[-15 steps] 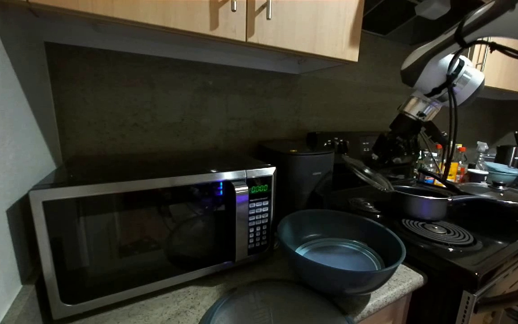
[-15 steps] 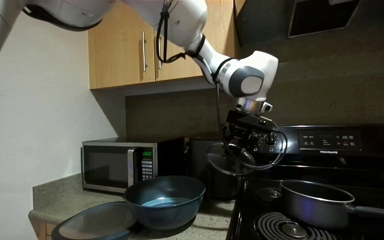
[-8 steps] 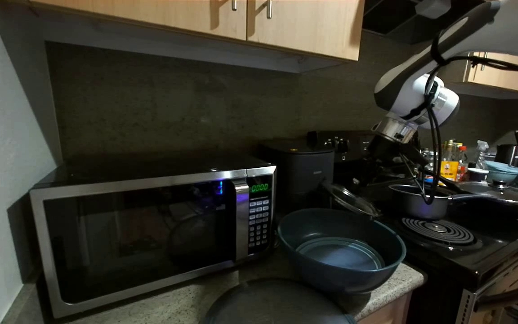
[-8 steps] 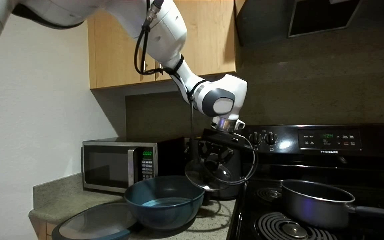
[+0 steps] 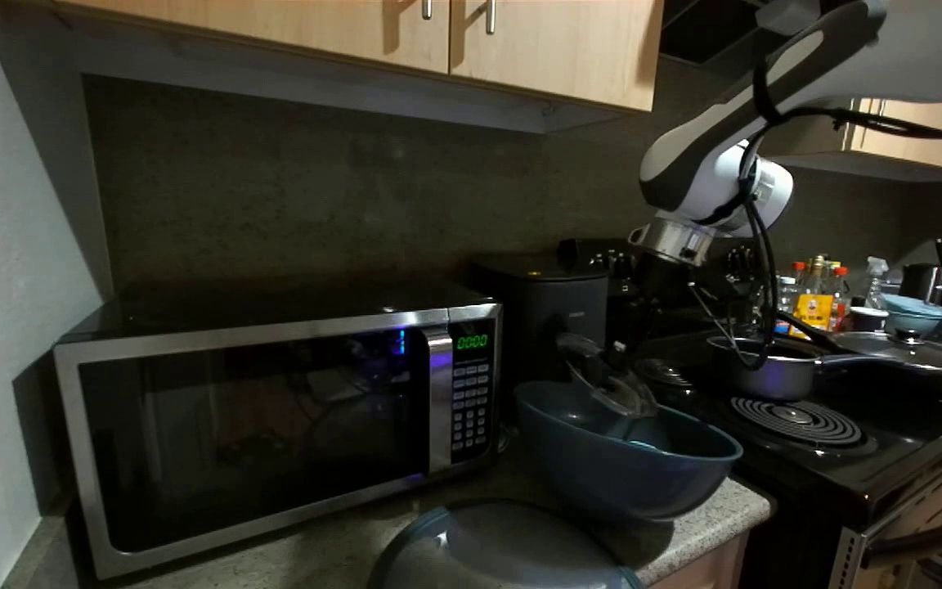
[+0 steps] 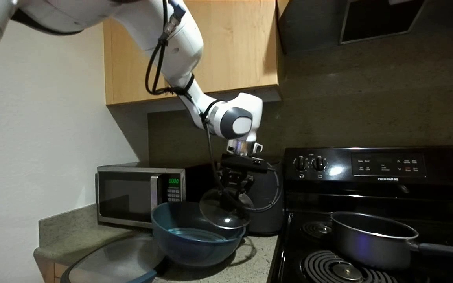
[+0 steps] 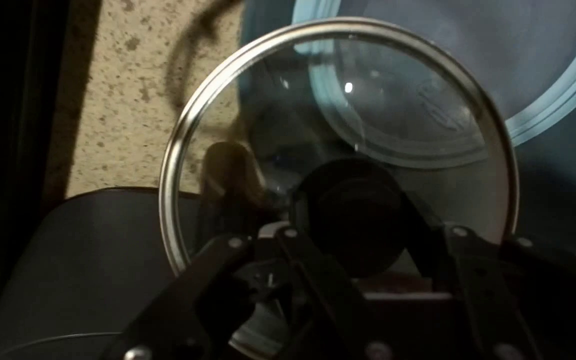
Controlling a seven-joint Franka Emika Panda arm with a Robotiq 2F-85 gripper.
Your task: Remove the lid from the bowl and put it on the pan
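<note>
Gripper (image 6: 232, 192) clasped on the lid (image 6: 221, 214), you hold it slanted at the rim of the bowl (image 6: 199, 253).
Your bowl looks tipped, so the lid is probably pressing on it: lift straight until the edge clears, carry it to the open pan (image 6: 372, 247), level it, and let go only once it sits. Close by you have one bowl, one dome (image 5: 504, 552), two pans and two lids: yours and the second lid (image 5: 929, 352), on the covered pan (image 5: 921, 379).

1 saucepan (image 6: 372, 245), 1 mwave (image 6: 142, 196)
</note>
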